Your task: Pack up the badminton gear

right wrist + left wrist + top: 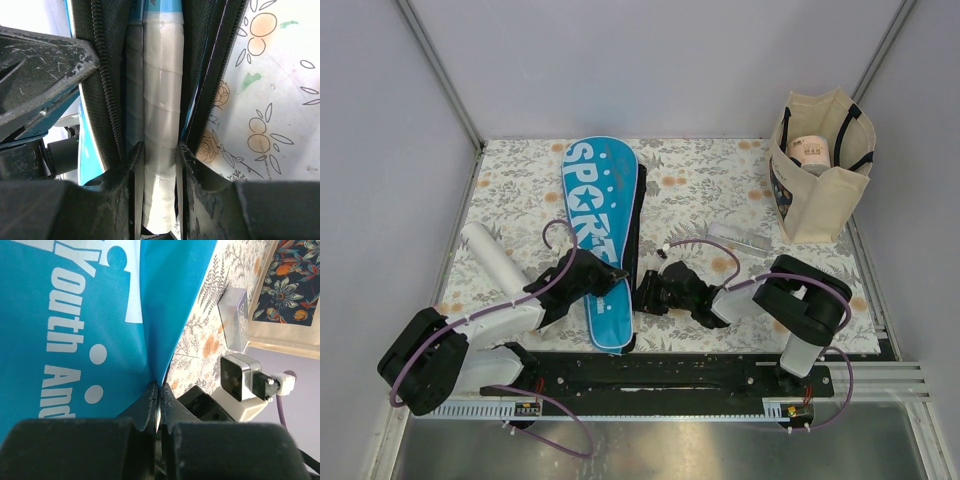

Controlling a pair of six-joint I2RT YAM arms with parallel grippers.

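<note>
We see the blue cover (pixel 598 225) lying flat on the floral table (pixel 700 190), black strap (pixel 638 215) along its right side. The left gripper (pixel 612 274) reaches onto it from the left; the right gripper (pixel 642 294) meets its right edge, perhaps pinching there. A white tube (pixel 492 258) lies left, a beige tote (pixel 818 200) stands back right.

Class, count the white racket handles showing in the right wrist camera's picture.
2. Both lie side by side in the open zip of the blue cover: the brighter handle held by the right pincer, the shaded handle left of it. Their heads are hidden.
</note>
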